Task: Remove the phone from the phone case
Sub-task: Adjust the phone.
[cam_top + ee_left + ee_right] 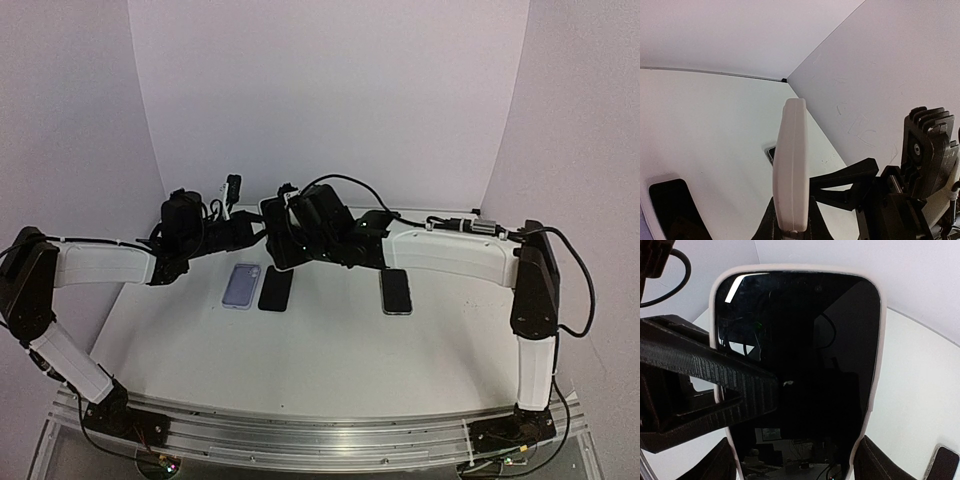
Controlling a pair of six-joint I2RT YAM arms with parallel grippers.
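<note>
A phone (805, 340) with a black screen sits in a white case (880, 340), held upright in the air at the back middle of the table (272, 212). My right gripper (797, 462) is open around the cased phone, its fingers (880, 462) against the two long side edges. My left gripper (790, 222) is shut on the same case (790, 160), seen edge-on, clamping front and back. One left finger (715, 382) lies across the screen. In the top view both grippers, left (255, 232) and right (292, 240), meet at the phone.
On the table (330, 350) below lie a lavender case or phone (241, 286), a black phone (275, 288) beside it and another black phone (396, 291) to the right. White walls close in the back and sides.
</note>
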